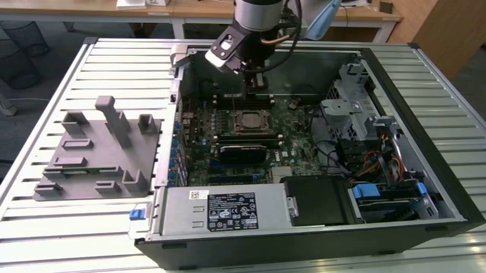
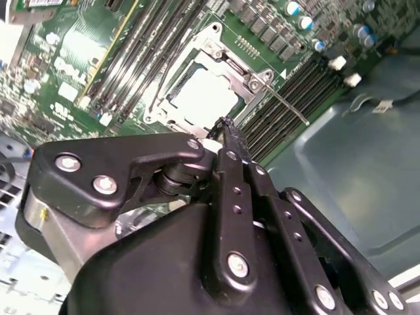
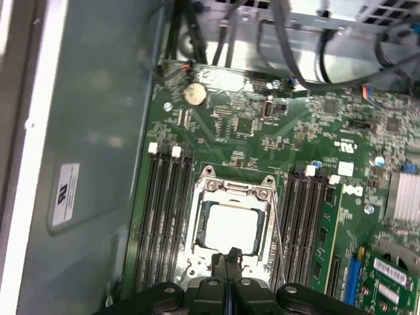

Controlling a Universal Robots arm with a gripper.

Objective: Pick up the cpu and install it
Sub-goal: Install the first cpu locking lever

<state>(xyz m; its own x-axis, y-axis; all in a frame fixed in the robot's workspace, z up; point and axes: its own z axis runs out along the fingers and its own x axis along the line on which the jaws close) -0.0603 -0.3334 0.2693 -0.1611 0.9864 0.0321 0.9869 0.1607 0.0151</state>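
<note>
The two black fingers are closing together at their tips, narrow, with nothing showing between them, and they are hovering just over one edge of the socket frame on the green motherboard. Whether they are touching the frame cannot be told. The cpu, a pale silvery square, is lying inside that frame, flat and lined up with its opening as far as both wrist views are showing. A thin wire lever is running along one side of the frame; whether it is latched is unclear. Rows of dark memory slots are flanking the frame on two sides, and a round coin battery is sitting further off beyond it. In the exterior view the arm is reaching down over the frame into the open computer case, which is lying on a slatted worktop; a grey fixture tray is resting well away from the frame, outside the case. Judging from this, the seating is going well if the chip is staying level within the frame and the fingers are avoiding any sideways drag across it.
</note>
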